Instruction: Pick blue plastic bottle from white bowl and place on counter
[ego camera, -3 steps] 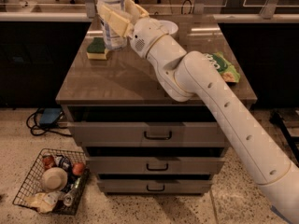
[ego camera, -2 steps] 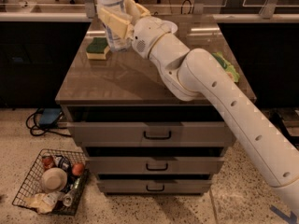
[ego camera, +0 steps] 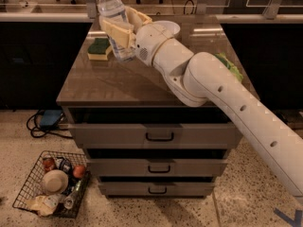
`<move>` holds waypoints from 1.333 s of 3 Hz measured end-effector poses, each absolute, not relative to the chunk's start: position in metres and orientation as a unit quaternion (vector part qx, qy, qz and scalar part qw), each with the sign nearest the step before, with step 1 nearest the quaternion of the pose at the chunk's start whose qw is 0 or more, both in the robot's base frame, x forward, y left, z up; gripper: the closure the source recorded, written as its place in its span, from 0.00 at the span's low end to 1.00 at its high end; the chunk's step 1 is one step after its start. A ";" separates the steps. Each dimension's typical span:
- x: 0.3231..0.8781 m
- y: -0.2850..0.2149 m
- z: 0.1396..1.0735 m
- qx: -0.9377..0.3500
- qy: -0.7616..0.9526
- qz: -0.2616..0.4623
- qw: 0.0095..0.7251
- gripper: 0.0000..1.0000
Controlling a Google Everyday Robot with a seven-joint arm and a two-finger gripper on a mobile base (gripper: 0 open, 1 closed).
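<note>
The blue plastic bottle point(ego camera: 110, 6), clear with a white cap, stands upright in my gripper point(ego camera: 119, 27). The cream fingers point(ego camera: 116, 33) are shut around its middle. The bottle's base hangs low over the back left of the counter point(ego camera: 118, 84), just right of the sponge. I cannot tell whether the base touches the top. The white bowl point(ego camera: 168, 28) sits on the counter behind my wrist, partly hidden by it, to the right of the bottle.
A green-and-yellow sponge point(ego camera: 99, 49) lies at the counter's back left. A green snack bag point(ego camera: 230, 65) lies at the right edge, partly behind my arm. Three grey drawers point(ego camera: 158, 136) sit below. A wire basket point(ego camera: 52, 183) of items stands on the floor at left.
The gripper has carried the bottle slightly down and to the right, closer to the counter top. My arm's elbow has shifted a little to the right.
</note>
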State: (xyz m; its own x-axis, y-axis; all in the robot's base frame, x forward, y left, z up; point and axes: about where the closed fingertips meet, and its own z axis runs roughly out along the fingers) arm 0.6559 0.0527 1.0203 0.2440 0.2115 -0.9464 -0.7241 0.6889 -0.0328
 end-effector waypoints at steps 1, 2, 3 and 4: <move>0.657 0.057 1.004 -0.230 0.546 0.309 0.744 1.00; 0.655 0.057 0.988 -0.221 0.564 0.302 0.736 1.00; 0.654 0.060 0.978 -0.211 0.572 0.302 0.733 1.00; 0.657 0.067 0.966 -0.195 0.573 0.312 0.732 1.00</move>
